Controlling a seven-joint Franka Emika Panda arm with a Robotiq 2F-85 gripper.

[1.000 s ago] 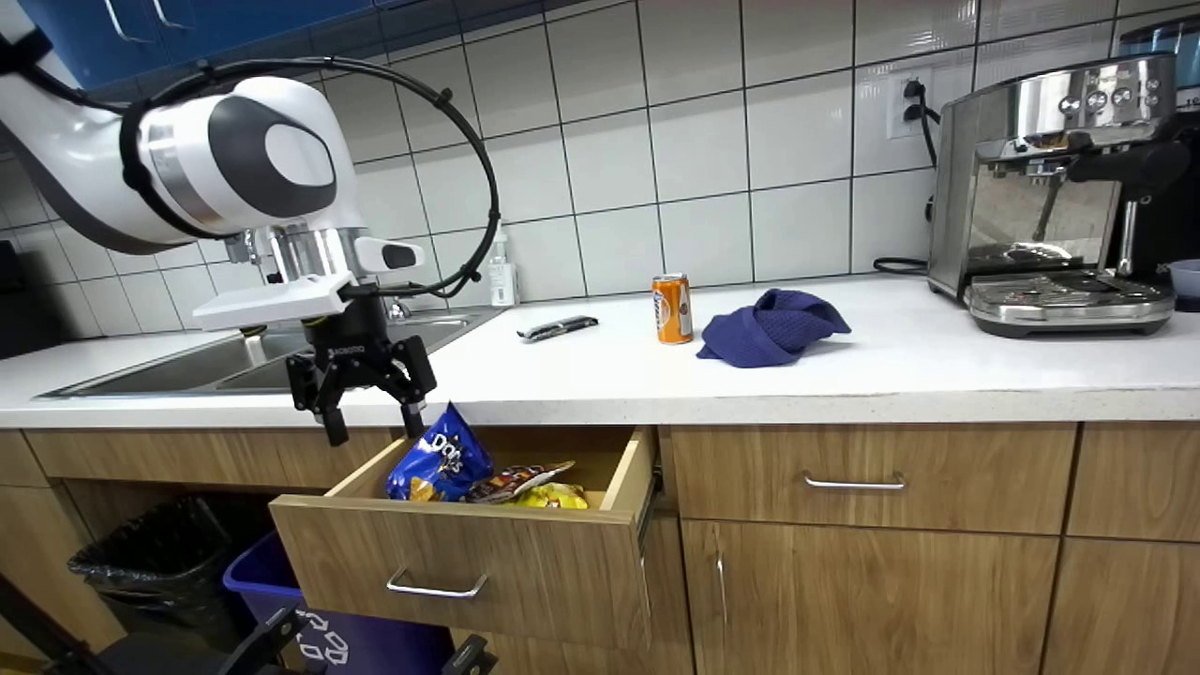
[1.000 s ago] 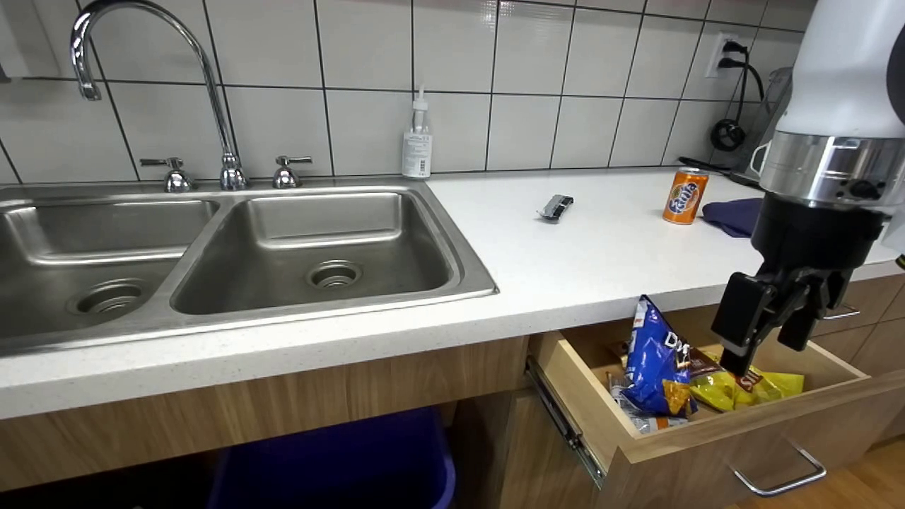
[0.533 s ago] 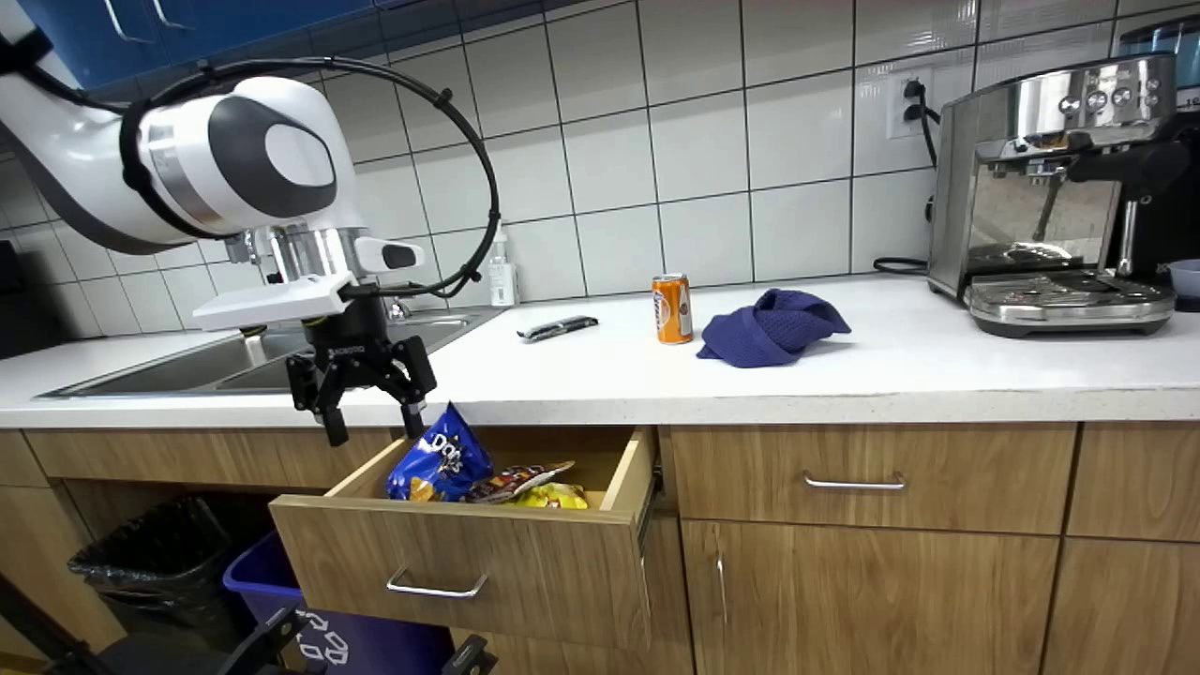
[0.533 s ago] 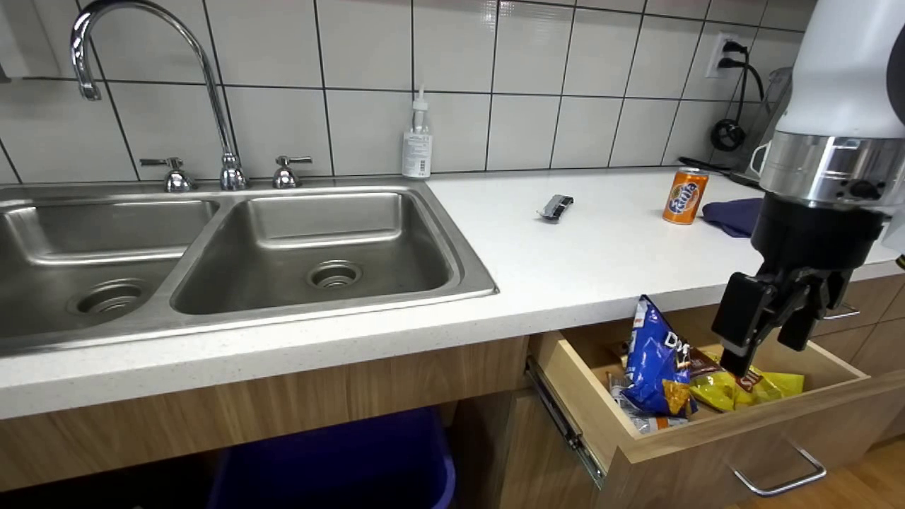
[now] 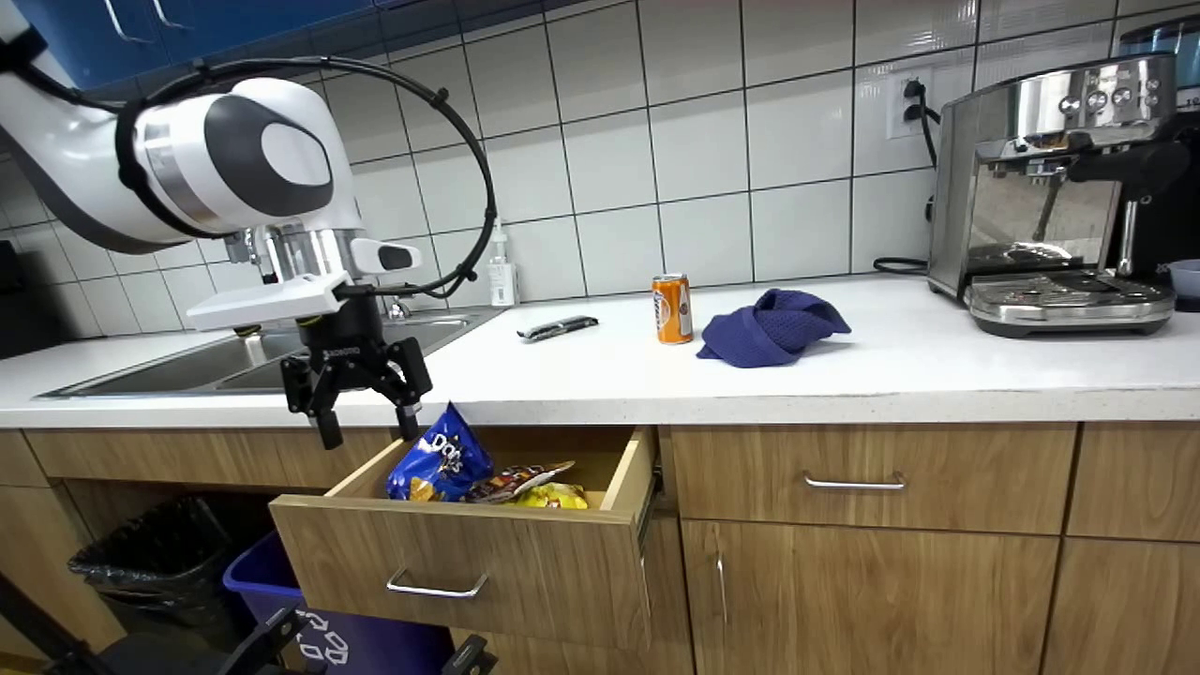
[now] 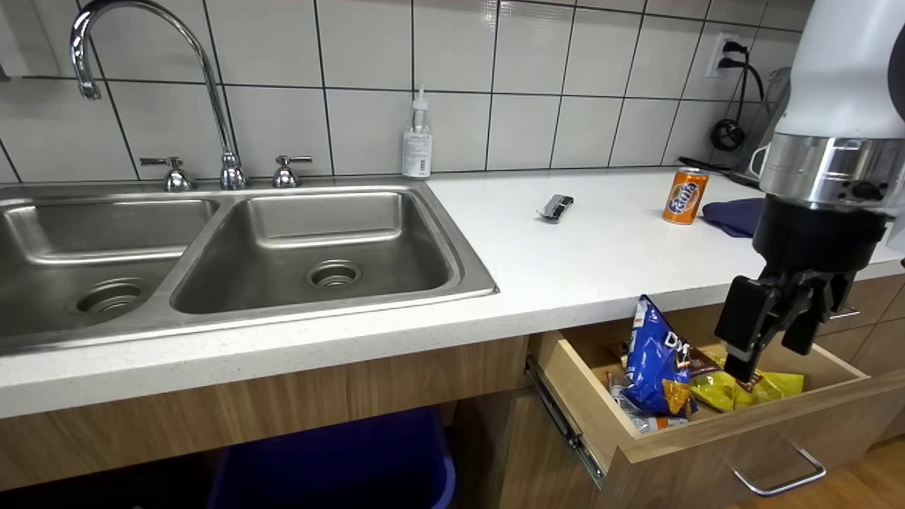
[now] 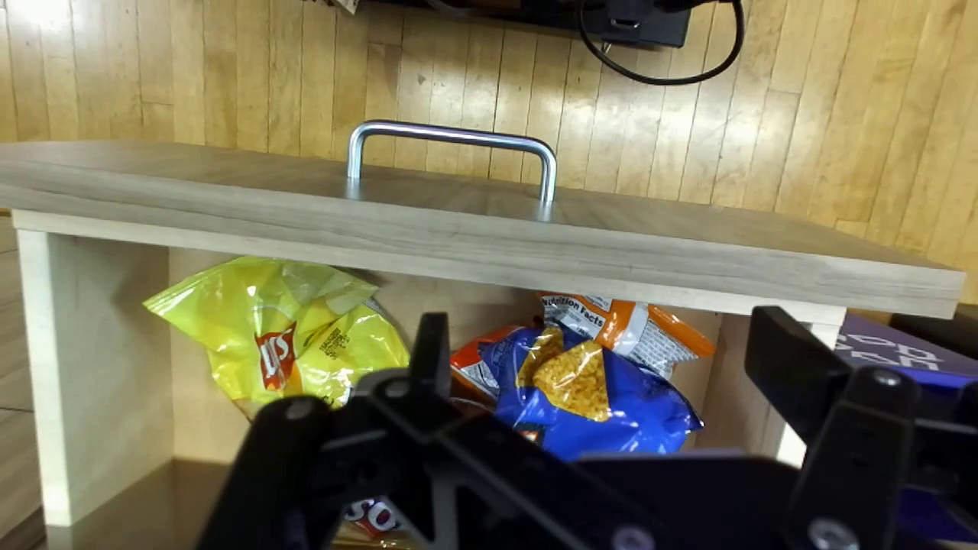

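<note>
My gripper (image 5: pixel 370 431) is open and empty, pointing down above the left part of an open wooden drawer (image 5: pixel 469 553). It also shows in another exterior view (image 6: pixel 769 353) and in the wrist view (image 7: pixel 603 344). The nearest thing is a blue chip bag (image 5: pixel 439 469), standing tilted in the drawer; in the wrist view the bag (image 7: pixel 611 416) appears between the two fingers. A yellow chip bag (image 7: pixel 306 336) lies towards the drawer's other side, beside a brown bag (image 5: pixel 516 481). An orange and silver packet (image 7: pixel 649 340) lies by the blue bag. Fingers hide part of the drawer.
On the white counter (image 5: pixel 581 375) are a wrapped bar (image 5: pixel 557 328), an orange can (image 5: pixel 672 309) and a dark blue cloth (image 5: pixel 773 328). A sink (image 6: pixel 459 272), soap bottle (image 6: pixel 417 145) and espresso machine (image 5: pixel 1050 197) flank them. Bins (image 5: pixel 253 572) stand below.
My open gripper has shifted very slightly, a little to the left in an exterior view. The drawer and bags have not moved.
</note>
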